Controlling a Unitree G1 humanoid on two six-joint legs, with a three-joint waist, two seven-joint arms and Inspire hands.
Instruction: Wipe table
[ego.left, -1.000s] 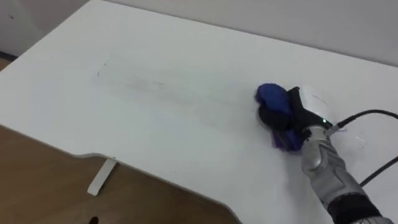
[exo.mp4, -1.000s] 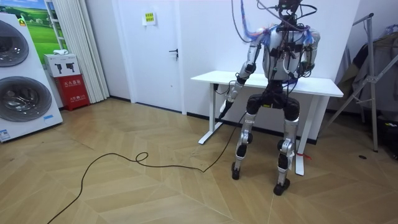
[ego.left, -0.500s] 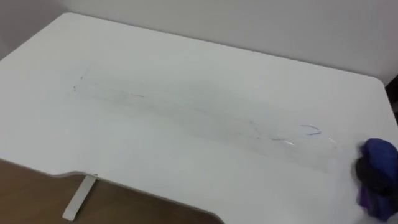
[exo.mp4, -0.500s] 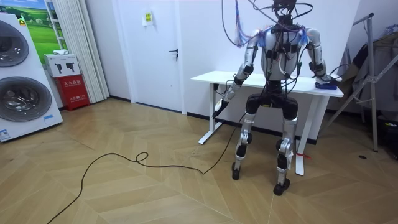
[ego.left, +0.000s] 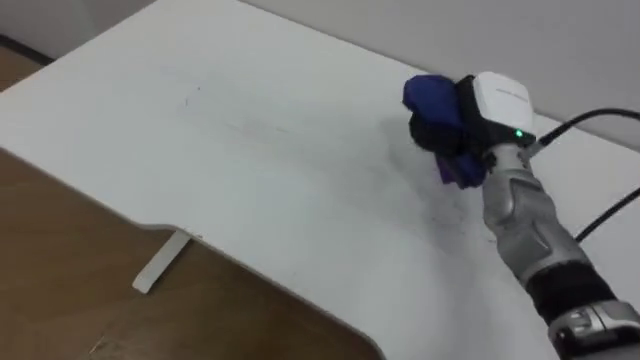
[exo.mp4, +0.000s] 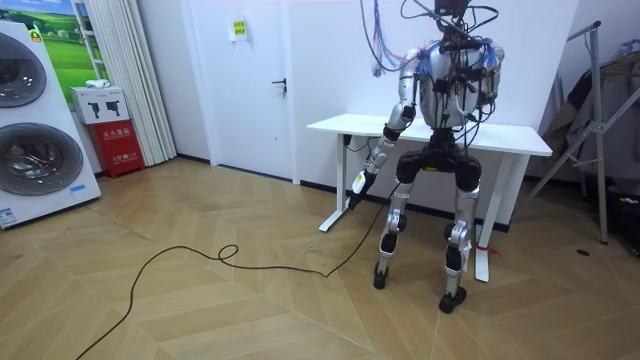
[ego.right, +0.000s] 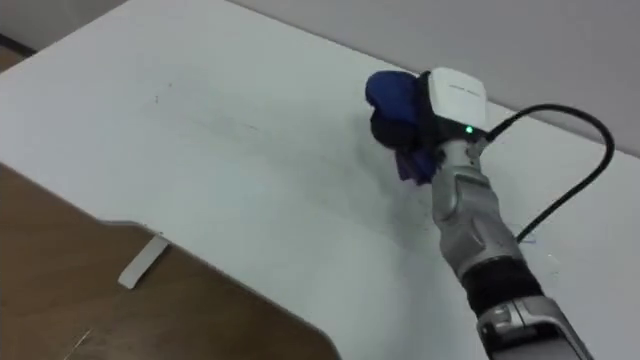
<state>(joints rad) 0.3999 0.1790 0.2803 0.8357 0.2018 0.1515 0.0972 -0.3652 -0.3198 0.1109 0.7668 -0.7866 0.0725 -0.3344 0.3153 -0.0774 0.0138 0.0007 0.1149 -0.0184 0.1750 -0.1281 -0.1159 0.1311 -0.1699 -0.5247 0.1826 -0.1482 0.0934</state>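
Held the blue cloth (ego.left: 428, 100) clenched in the right hand (ego.left: 478, 122) above the table (ego.left: 250, 210), with the left hand (exo.mp4: 361, 182) hanging beside its edge, and judged the wiping partway done, faint marks (ego.left: 240, 125) remaining mid-table.

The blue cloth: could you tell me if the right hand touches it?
Touching. Left eye view: the right hand is curled round the blue cloth.

Washing machine (exo.mp4: 30, 165), white door (exo.mp4: 252, 90), red cabinet (exo.mp4: 121, 146)
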